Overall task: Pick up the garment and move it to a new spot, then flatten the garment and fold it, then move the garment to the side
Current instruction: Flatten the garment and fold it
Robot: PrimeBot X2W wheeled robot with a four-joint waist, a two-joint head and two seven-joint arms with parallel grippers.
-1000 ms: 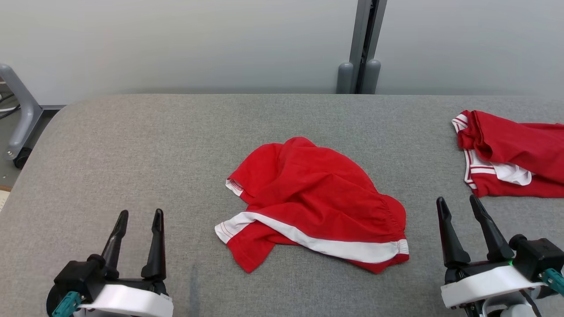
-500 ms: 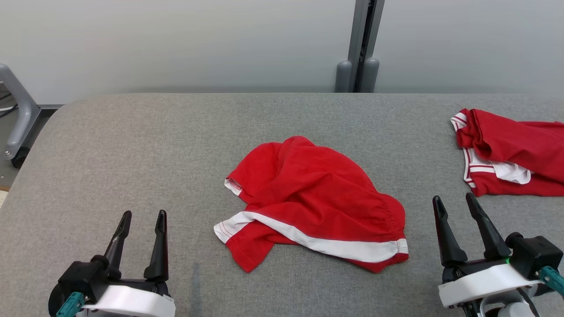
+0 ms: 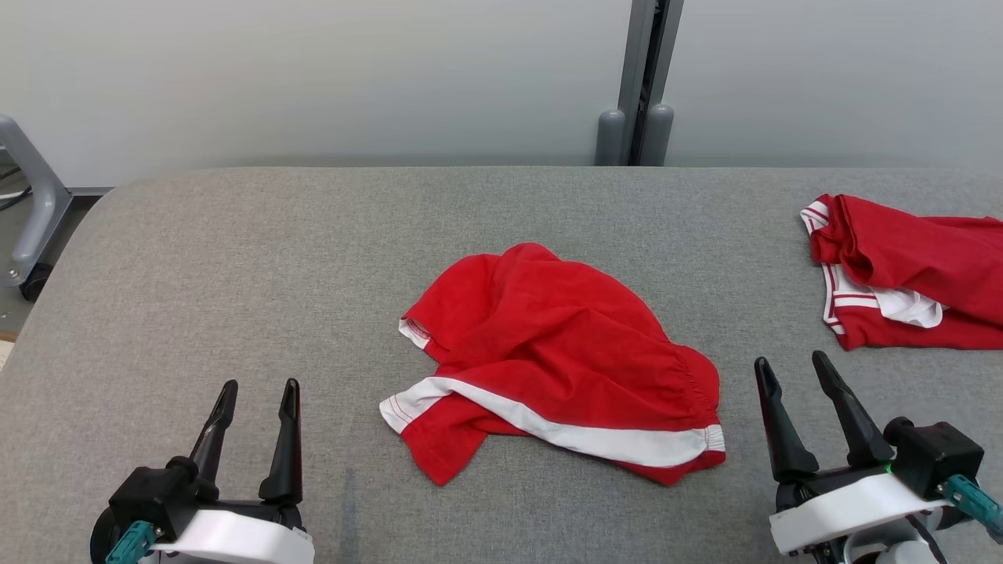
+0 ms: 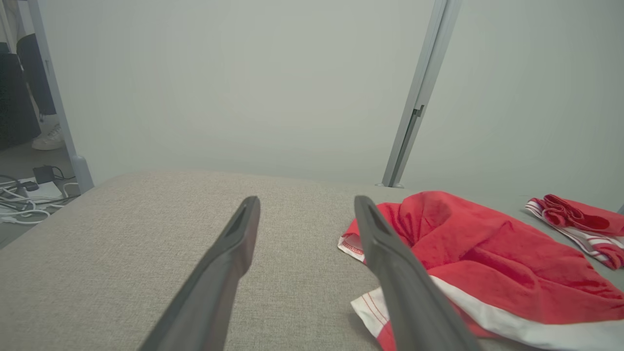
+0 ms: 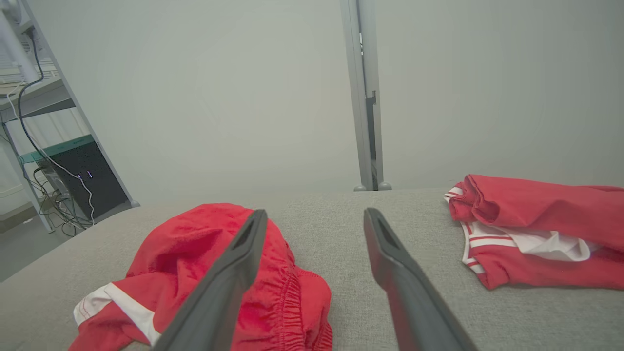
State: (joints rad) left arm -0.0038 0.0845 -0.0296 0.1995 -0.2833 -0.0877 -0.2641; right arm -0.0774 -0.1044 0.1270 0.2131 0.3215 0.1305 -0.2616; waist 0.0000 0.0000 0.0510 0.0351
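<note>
while the red garment [image 3: 560,360] lies crumpled at the middle of the grey padded surface [image 3: 235,258], the left gripper [image 3: 260,384] and right gripper [image 3: 790,359] flank it, apart from it, jaws spread and empty (a second red garment [image 3: 909,270] lies far right).

Left gripper [image 3: 259,388] at near left and right gripper [image 3: 791,362] at near right, both low, jaws spread wide, gripping nothing, pointing toward the far side, right one tilted slightly left.
</note>
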